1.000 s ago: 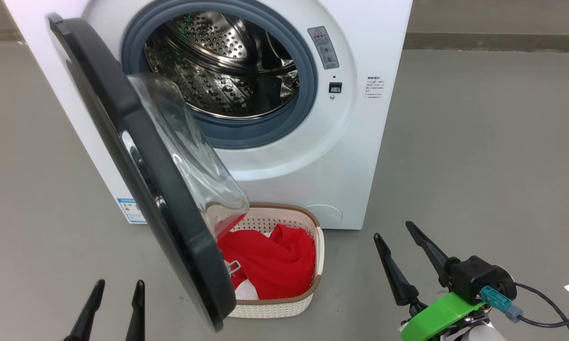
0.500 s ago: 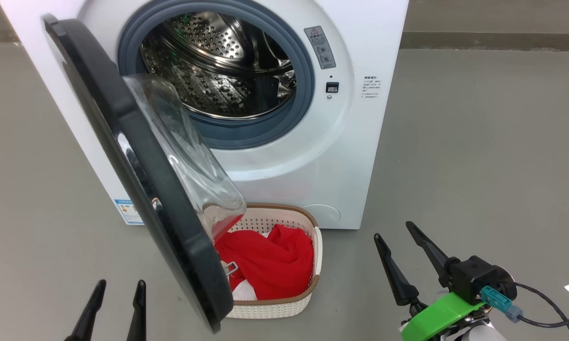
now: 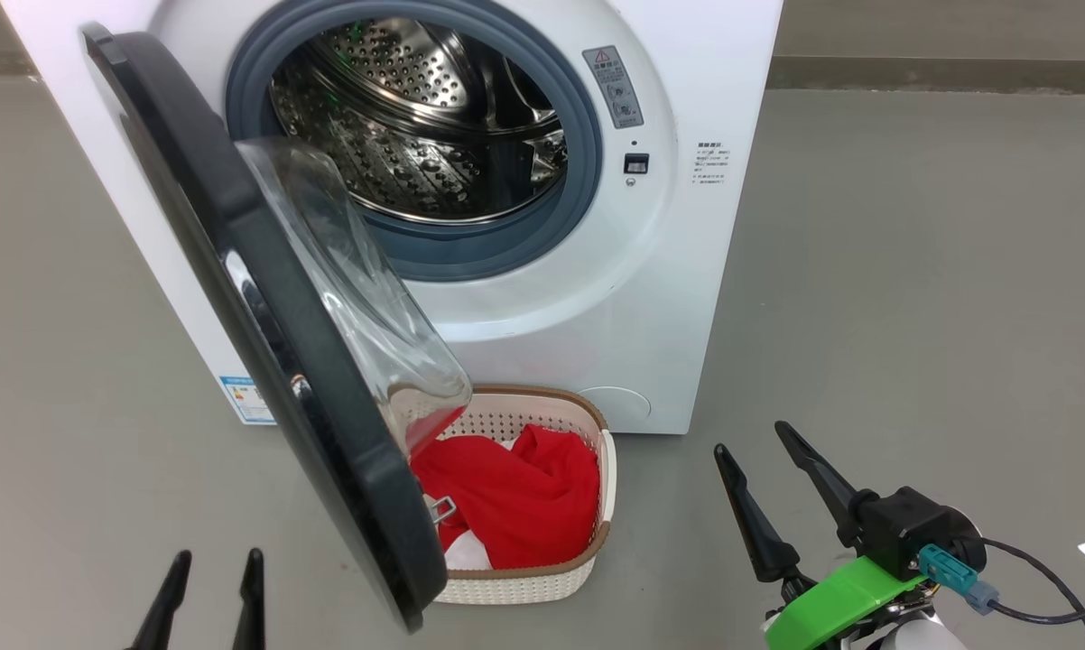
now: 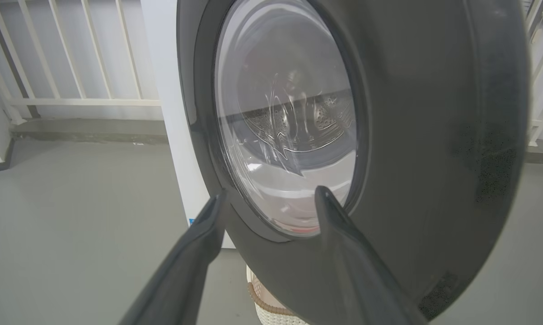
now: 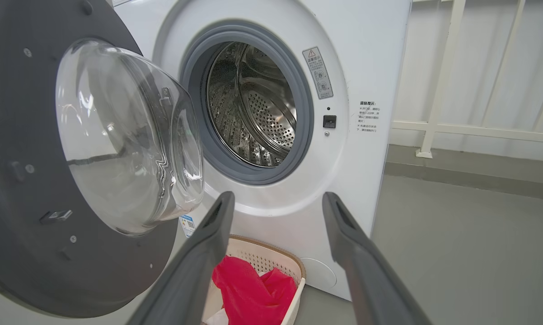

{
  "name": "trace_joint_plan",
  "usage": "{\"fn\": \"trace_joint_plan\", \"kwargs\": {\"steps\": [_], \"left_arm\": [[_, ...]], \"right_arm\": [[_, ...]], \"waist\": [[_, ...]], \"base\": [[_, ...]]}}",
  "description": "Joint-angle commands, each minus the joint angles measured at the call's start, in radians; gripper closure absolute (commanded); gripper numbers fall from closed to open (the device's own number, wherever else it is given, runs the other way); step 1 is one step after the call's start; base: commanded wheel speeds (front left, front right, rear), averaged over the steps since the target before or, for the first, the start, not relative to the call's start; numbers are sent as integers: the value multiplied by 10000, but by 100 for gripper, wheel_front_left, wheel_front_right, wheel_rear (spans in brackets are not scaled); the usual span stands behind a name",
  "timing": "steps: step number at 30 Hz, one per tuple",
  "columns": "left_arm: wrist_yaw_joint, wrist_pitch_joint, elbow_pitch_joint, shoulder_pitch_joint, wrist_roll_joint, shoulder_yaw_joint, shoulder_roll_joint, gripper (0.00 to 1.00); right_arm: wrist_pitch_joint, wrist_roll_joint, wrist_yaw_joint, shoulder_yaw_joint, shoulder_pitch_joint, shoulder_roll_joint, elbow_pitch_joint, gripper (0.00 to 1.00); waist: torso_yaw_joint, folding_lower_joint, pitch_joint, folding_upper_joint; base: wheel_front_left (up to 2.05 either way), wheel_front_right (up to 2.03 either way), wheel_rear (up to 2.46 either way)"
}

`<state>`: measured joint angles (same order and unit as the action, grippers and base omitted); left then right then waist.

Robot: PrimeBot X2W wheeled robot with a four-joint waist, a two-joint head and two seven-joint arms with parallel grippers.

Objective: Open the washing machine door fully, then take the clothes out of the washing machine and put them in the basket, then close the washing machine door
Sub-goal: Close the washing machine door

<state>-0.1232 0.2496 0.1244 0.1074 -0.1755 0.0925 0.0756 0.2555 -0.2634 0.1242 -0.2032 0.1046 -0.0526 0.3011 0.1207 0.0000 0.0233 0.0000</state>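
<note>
Left gripper (image 3: 217, 555) dropped lower, spread, empty; right gripper (image 3: 749, 438) also spread, empty. Left wrist view: door (image 4: 434, 135) outer face.

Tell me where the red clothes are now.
In the head view's lower centre, the clothes lie in the basket on the floor before the washing machine, beside its open door.

Warning-triangle sticker (image 3: 613, 86) on the washing machine (image 3: 651, 298)

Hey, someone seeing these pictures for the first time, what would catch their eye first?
The washing machine door, black-rimmed with a bulging glass bowl, stands open across the left of the head view, baring the shiny perforated drum behind it. Under its lower edge, bright red clothes lie in the cream basket.
</note>
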Motion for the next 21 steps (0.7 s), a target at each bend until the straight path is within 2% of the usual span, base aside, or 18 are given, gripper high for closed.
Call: {"fn": "trace_joint_plan", "kwargs": {"steps": [1,2,7,9,10,11,14,15,17,21], "left_arm": [[35,122,-21,-294,-156,430,8,95],[72,122,46,-383,-350,509,-34,100],[154,-142,79,-1011,-2057,916,-190,100],[194,-552,-138,-1363,-3197,1122,-224,100],[218,-845,-272,-1567,-4063,1252,-237,100],[337,-1164,-380,-1794,-5398,1339,-243,100],[995,-1863,-1038,-2323,-8827,1450,-249,100],[995,-1863,-1038,-2323,-8827,1450,-249,100],[1549,-2201,-1616,-2549,-10554,1501,-250,100],[2617,-2849,-2656,-2803,-12824,1386,-252,100]], "right_arm": [[63,-127,65,-179,190,24,-242,0],[63,-129,65,-175,178,24,-235,0],[63,-140,65,-163,155,24,-190,0],[63,-148,65,-150,166,24,-181,0],[63,-149,65,-136,168,24,-179,0],[63,-150,65,-118,167,24,-171,0],[63,-169,65,-93,167,24,-133,0],[63,-169,65,-93,167,24,-133,0],[63,-192,65,-89,156,24,-118,0],[63,-209,65,-63,153,24,-89,0]], "waist": [[3,0,1,0],[10,0,6,0],[32,0,34,0],[40,0,45,0],[45,0,53,0],[43,0,61,0],[19,0,70,0],[19,0,70,0],[-8,0,68,0],[-65,0,28,0]], "base": [[0,0,0],[0,0,0],[0,0,0],[0,0,0],[0,0,0],[0,0,0],[0,0,0],[0,0,0],[0,0,0],[0,0,0]]}}
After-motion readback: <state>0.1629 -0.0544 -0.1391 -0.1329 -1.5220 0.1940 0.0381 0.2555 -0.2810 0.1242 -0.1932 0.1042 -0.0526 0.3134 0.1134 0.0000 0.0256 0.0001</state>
